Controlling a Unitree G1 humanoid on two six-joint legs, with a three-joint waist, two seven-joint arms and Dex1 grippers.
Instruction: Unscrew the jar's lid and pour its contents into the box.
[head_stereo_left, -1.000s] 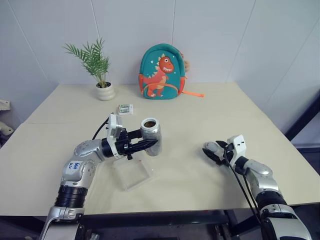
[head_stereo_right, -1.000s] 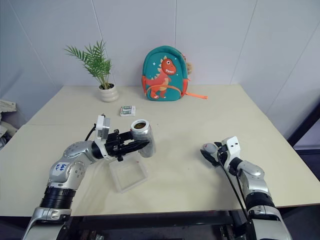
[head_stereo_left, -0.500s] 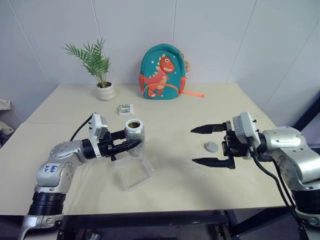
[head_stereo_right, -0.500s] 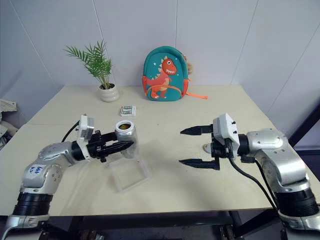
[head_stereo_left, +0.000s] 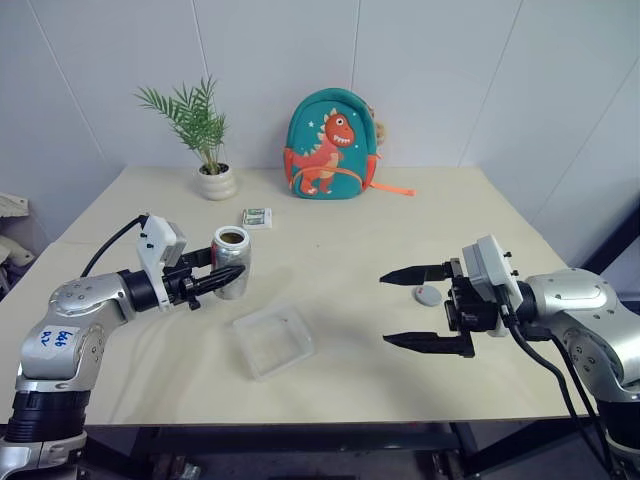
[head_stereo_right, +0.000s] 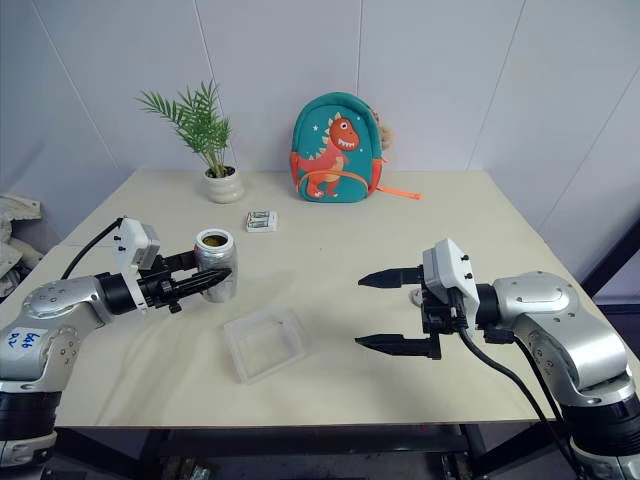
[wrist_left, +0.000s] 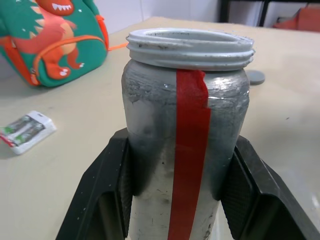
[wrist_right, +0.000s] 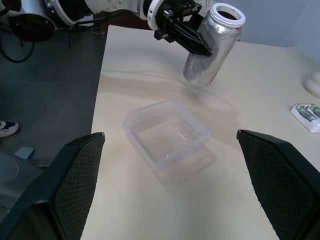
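With the lid (head_stereo_left: 428, 295) lying right of the bench's middle, the left end effector (head_stereo_left: 222, 279), clamped on the open jar (head_stereo_left: 231, 262) left of the box (head_stereo_left: 272, 340), should carry it above the box before tipping, while the right end effector (head_stereo_left: 421, 308) hangs spread and empty.

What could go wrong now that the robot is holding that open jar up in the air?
The jar, shut in the left end effector, is open and held beside the clear box, not over it, so a tip here could drop the contents on the table. The box looks light and might slide if bumped. The lid lies loose near the open right end effector, which could knock it.
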